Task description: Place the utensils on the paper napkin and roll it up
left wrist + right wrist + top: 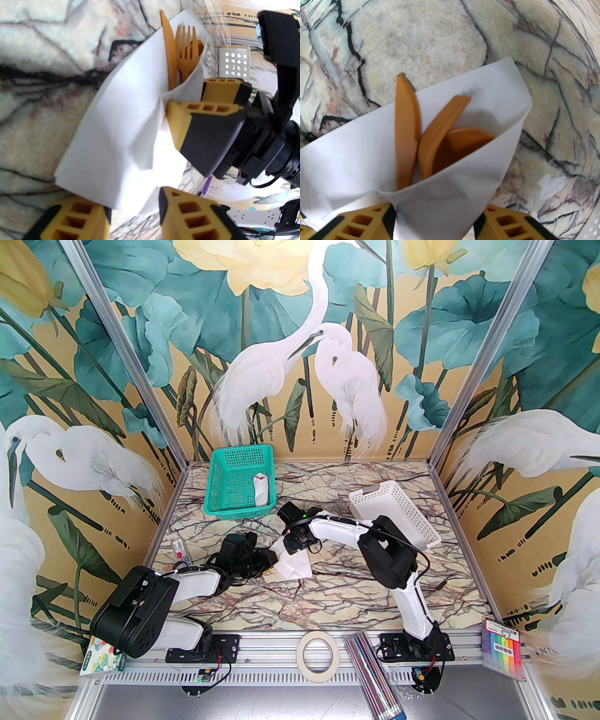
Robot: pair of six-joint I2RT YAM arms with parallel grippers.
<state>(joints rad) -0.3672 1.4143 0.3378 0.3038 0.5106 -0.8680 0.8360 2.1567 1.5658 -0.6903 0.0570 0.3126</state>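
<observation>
The right fingers (506, 226) are straddling the paper napkin (296, 566) at top-view centre. The left fingers (192, 218), parted, are straddling its lower edge. The utensils (185, 52) are poking out, fork tines showing in the left wrist view.

Matt paper napkin (346, 152), matt plastic utensils (438, 131)

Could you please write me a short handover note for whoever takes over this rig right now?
Right gripper: jaws open, straddling the folded-over flap of the napkin.
Left gripper: jaws straddle the napkin's near end; grip unclear.
Things: knife, fork and spoon lie together inside the napkin, tips sticking out, on the table.
Done: utensils placed, one side folded over them.
Left: finish rolling it into a tight roll.
</observation>
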